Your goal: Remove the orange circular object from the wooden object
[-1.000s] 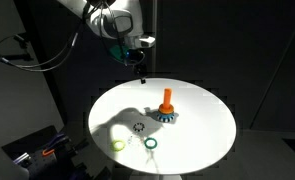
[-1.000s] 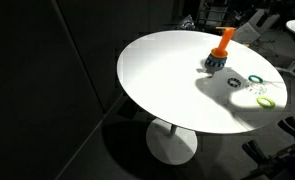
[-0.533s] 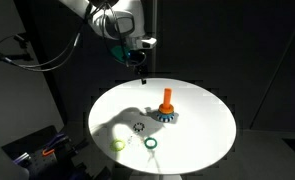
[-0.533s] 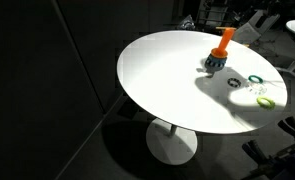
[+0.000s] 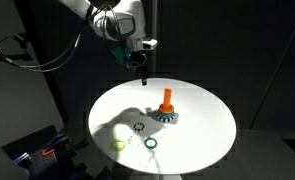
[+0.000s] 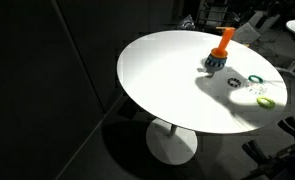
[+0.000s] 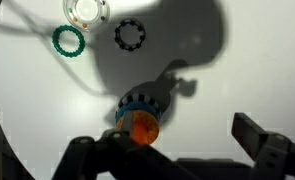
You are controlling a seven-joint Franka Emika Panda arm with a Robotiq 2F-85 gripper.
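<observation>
The orange circular object (image 5: pixel 167 104) (image 6: pixel 224 44) sits on the wooden object (image 5: pixel 167 94), a short upright peg of much the same colour, so the two are hard to tell apart. From above, in the wrist view, the orange circular object (image 7: pixel 144 128) shows as a disc over a blue toothed ring (image 7: pixel 137 104). My gripper (image 5: pixel 143 77) hangs open above the far side of the table, behind and left of the peg, touching nothing. In the wrist view the gripper (image 7: pixel 173 150) has its dark fingers (image 7: pixel 259 139) wide apart, with the orange object by the left one.
On the white round table (image 5: pixel 202 130) (image 6: pixel 167 85) lie a green ring (image 5: pixel 150 143) (image 7: pixel 69 40), a pale yellow ring (image 5: pixel 118 143) (image 7: pixel 85 11) and a small black toothed ring (image 5: pixel 139 127) (image 7: pixel 131 35). The blue toothed ring (image 5: pixel 167 116) (image 6: pixel 215 61) lies around the peg's foot. The surroundings are dark.
</observation>
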